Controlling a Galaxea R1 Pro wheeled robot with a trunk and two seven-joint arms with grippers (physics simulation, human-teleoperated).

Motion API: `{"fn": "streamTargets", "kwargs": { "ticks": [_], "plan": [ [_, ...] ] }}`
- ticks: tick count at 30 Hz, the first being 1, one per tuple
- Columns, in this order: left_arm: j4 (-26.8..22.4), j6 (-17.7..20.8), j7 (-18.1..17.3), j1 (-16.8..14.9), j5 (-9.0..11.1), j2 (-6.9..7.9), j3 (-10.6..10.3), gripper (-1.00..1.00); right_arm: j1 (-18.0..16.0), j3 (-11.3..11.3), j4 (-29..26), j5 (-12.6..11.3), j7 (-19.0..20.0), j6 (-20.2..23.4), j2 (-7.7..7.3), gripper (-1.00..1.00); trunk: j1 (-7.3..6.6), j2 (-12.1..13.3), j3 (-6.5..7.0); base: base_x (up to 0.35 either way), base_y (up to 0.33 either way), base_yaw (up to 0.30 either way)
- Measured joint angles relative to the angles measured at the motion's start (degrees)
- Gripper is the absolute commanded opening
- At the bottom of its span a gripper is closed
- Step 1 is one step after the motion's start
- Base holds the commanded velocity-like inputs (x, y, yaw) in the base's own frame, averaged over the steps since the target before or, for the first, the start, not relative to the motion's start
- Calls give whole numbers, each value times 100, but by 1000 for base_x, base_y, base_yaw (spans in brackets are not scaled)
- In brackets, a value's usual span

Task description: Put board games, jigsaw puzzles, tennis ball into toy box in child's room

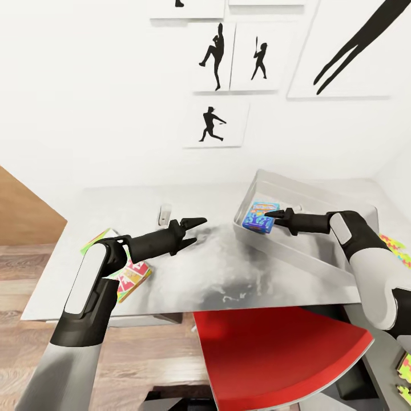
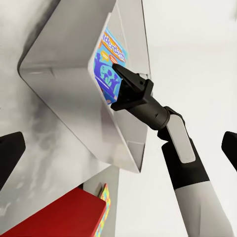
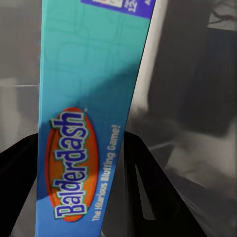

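My right hand (image 1: 273, 216) is gripping the blue Balderdash box (image 1: 258, 216), fingers closed on its edge. The box is sitting tilted over the near-left corner of the toy box (image 1: 319, 251), at about 3 o'clock from the centre of the head view. In the right wrist view the Balderdash box (image 3: 86, 128) is standing edge-on between my two dark fingers (image 3: 148, 187), logo readable. In the left wrist view the Balderdash box (image 2: 109, 64) is lying against the inner wall of the toy box (image 2: 69, 94), with my right hand (image 2: 118, 74) clamped on its lower edge.

The toy box is resting on the right half of the table (image 1: 188, 279), standing flat, turned at an angle.

My left hand (image 1: 197, 231) is hovering over the table centre, at about 9 o'clock from the toy box, fingers spread apart and holding nothing.

A red, yellow and green board game (image 1: 132, 278) is lying on the table's left part at about 8 o'clock, partly under my left forearm. A jigsaw puzzle (image 1: 397, 246) is showing at 3 o'clock, behind my right arm. A red chair (image 1: 274, 354) is standing at 6 o'clock.
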Motion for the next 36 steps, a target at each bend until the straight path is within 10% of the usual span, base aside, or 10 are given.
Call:
{"fn": "streamTargets", "kwargs": {
  "ticks": [18,19,36],
  "plan": [
    [0,1,-4,0,1,0,0,100,0,-2,0,0,3,2,-1,-100,0,0,-18,0,0,0],
    [0,0,-5,0,1,0,0,100,0,-3,0,0,-2,1,-1,100,0,0,-18,0,0,0],
    [-2,2,-9,0,1,0,0,100,-45,-6,0,-7,-173,0,0,100,0,0,-19,0,0,0]
  ]
}}
